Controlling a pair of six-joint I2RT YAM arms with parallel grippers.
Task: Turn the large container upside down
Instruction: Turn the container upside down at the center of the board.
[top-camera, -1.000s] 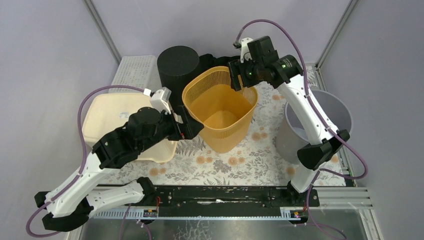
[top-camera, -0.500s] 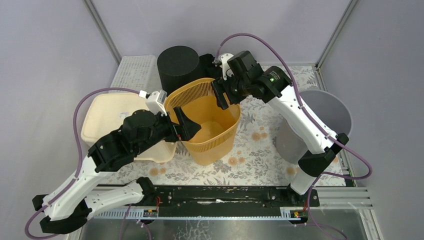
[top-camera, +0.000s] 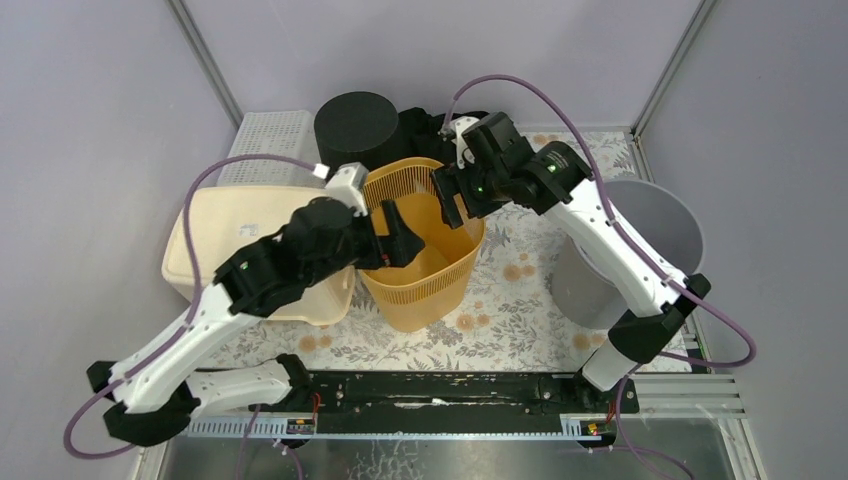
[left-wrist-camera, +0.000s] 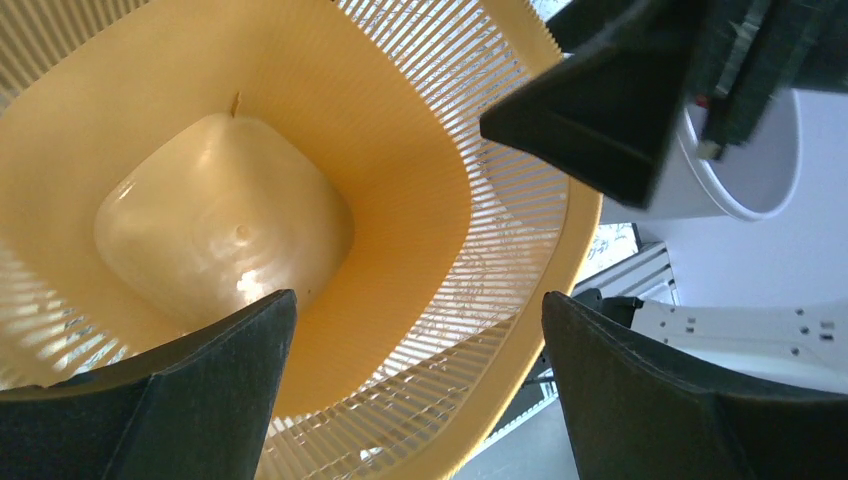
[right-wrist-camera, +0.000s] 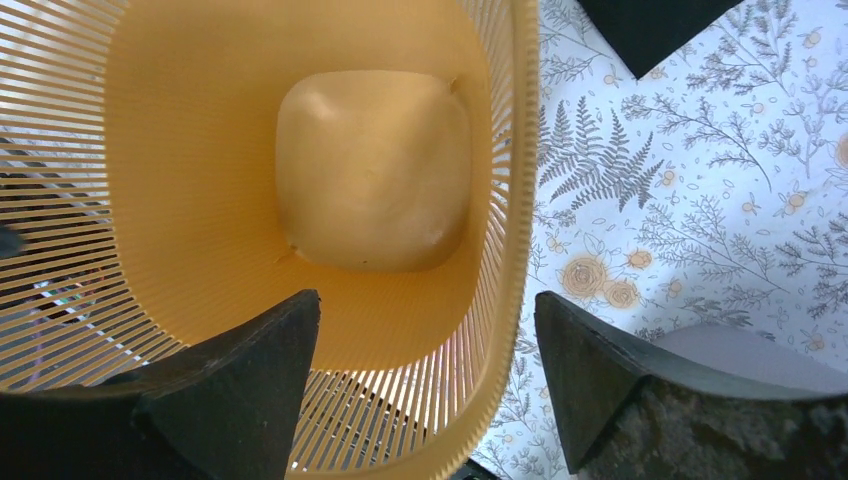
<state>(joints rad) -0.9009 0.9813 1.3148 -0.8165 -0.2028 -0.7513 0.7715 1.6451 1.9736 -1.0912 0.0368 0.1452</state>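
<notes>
The left gripper (left-wrist-camera: 417, 298) is standing with its two black fingers spread wide, straddling the near-left rim of the tall orange-yellow slatted plastic basket (top-camera: 420, 290): one finger is hanging inside the basket and the other outside, and neither is pressing on the wall, so nothing is being held. The right gripper (right-wrist-camera: 425, 296) is doing the same at the far-right rim, with its jaws apart, one finger over the basket's hollow and the other out over the cloth, the rim running loose between them. From above, both arms are leaning in over the basket's mouth from opposite sides. The basket itself is standing upright with its mouth facing up and its pale, solid bottom showing down inside, resting on the white cloth printed with ferns and flowers (top-camera: 510, 300) near the middle of the table. Just behind it, a black cylindrical container (top-camera: 357, 125) is standing, with a white perforated tray (top-camera: 268, 140) to its left. A cream rectangular plastic tub (top-camera: 220, 220) is sitting beside the basket under the left arm, and a grey round plastic bucket (top-camera: 660, 205) is sitting off to the right behind the right arm.
</notes>
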